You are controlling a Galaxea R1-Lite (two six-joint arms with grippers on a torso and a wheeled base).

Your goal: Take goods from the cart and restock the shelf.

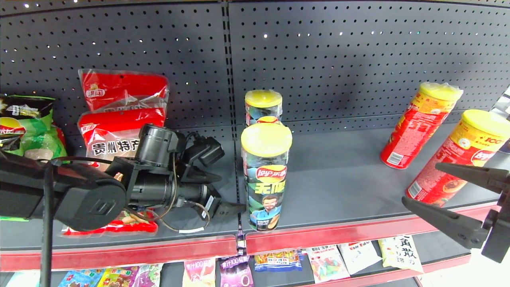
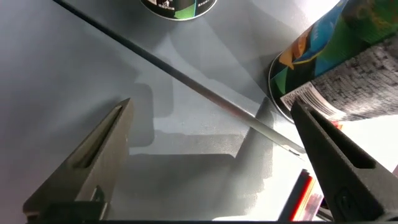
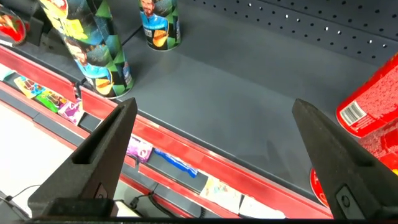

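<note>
Two green-and-blue chip cans with yellow lids stand upright on the grey shelf [image 1: 338,187], one at the front [image 1: 265,175] and one behind it [image 1: 263,105]. My left gripper [image 1: 233,201] is low over the shelf just left of the front can, open and holding nothing. In the left wrist view the gripper [image 2: 211,143] spans bare shelf, with the front can [image 2: 323,68] just outside one finger. My right gripper [image 1: 420,182] hangs open and empty before the shelf's red front edge, close to two leaning red cans [image 1: 458,155].
Red snack bags [image 1: 119,111] and a green chip bag [image 1: 28,127] fill the shelf's left part behind my left arm. The second red can [image 1: 418,123] leans further back. Small packets [image 1: 326,261] lie on the lower shelf. Bare shelf lies between the green and red cans.
</note>
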